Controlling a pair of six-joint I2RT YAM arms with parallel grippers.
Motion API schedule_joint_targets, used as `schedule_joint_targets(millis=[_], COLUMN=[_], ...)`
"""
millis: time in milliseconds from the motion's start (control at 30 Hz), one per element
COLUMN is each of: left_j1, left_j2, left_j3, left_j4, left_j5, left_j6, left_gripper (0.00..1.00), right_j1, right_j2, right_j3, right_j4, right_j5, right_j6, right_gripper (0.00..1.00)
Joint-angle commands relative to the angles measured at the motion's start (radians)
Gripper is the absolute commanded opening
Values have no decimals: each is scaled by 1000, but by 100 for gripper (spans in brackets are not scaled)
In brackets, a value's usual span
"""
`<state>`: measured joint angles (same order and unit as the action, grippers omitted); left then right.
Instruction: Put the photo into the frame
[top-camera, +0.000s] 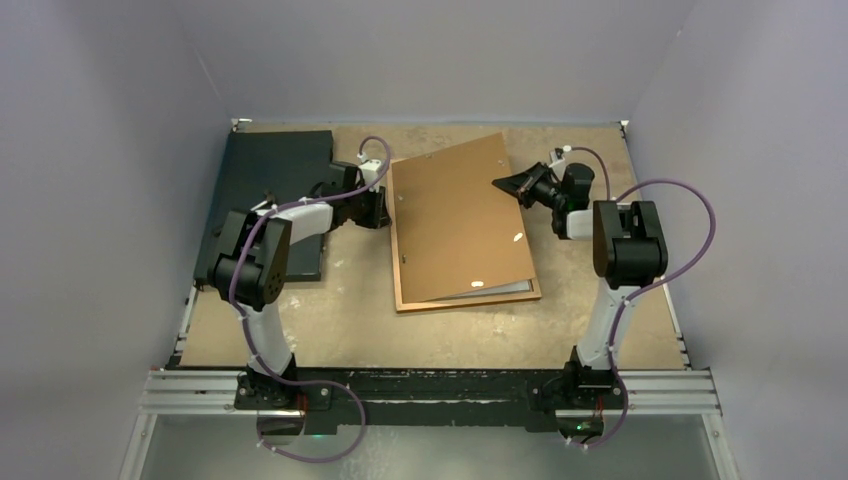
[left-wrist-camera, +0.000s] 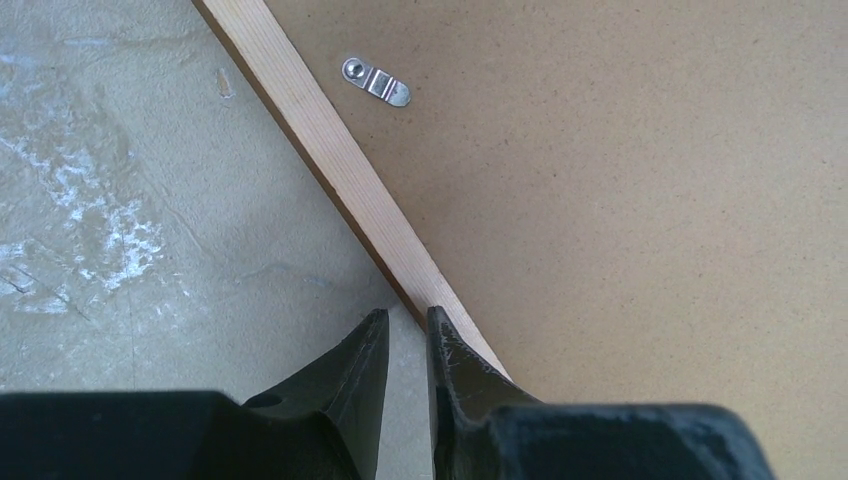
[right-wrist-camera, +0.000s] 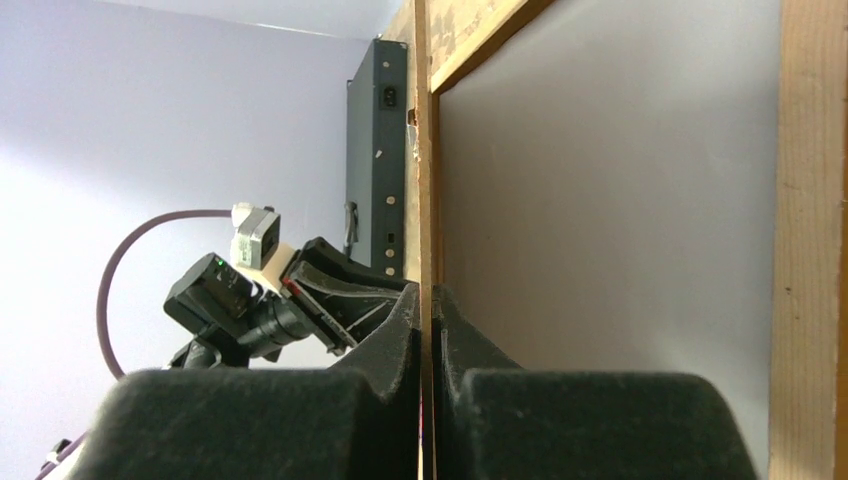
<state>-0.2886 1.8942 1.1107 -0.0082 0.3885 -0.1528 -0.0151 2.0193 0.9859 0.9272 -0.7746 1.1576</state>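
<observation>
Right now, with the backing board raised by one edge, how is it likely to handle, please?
The backing board is probably stiff: pinched at one edge by the right gripper, it looks flat. Its thin edge suggests lightness; it may pivot in that narrow grip.

Frame flat on table, centre. Backing board over frame: left side down along frame's left rail, right side raised off it. Flat sheet in frame, under board. Metal clip on board, just beside left rail. Dark box far left, apart from frame. Left gripper at left rail's middle. Right gripper pinching board's far right edge.
</observation>
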Motion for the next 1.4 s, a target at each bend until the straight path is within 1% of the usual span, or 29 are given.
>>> schedule_joint_targets(millis=[0,233,333,500,567,600,667,700,767,800,900,1000,1200,1367], left_j1=[-4,-4,-4,-3,-3,-3,0,0,0,1,2,2,3,5], left_j2=[30,18,10,-9,-20,-28,-38,-41,-47,-50,-57,-62,-70,-72], left_j3=[6,5,4,0,-4,-5,-9,-11,-10,-12,-16,-16,-21,-23], left_j4=[-9,-19,-22,-27,-27,-28,-27,-28,-30,-32,-33,-37,-39,-41], left_j5=[-19,-13,-13,-19,-25,-28,-32,-33,-33,-33,-34,-37,-37,-35], left_j6=[35,53,63,73,78,80,87,89,93,93,95,99,104,106], left_gripper=[18,16,16,15,15,15,14,14,14,13,13,12,12,11], right_j1=[34,62,81,103,111,116,122,124,134,144,177,210,278,306], right_j2=[2,4,-2,-39,-53,-57,-60,-66,-80,-82,-78,-78,-53,-49], right_j3=[16,34,79,168,211,231,257,264,279,292,349,396,489,514], right_j4=[49,-21,-168,-448,-563,-612,-672,-695,-739,-766,-870,-956,-1093,-1137], right_j5=[-12,10,34,125,179,196,214,238,279,300,393,532,726,801], right_j6=[3,-75,-170,-369,-450,-495,-528,-544,-573,-590,-658,-701,-780,-804], right_gripper=[0,0,0,15,46,51,62,70,92,98,99,99,99,99])
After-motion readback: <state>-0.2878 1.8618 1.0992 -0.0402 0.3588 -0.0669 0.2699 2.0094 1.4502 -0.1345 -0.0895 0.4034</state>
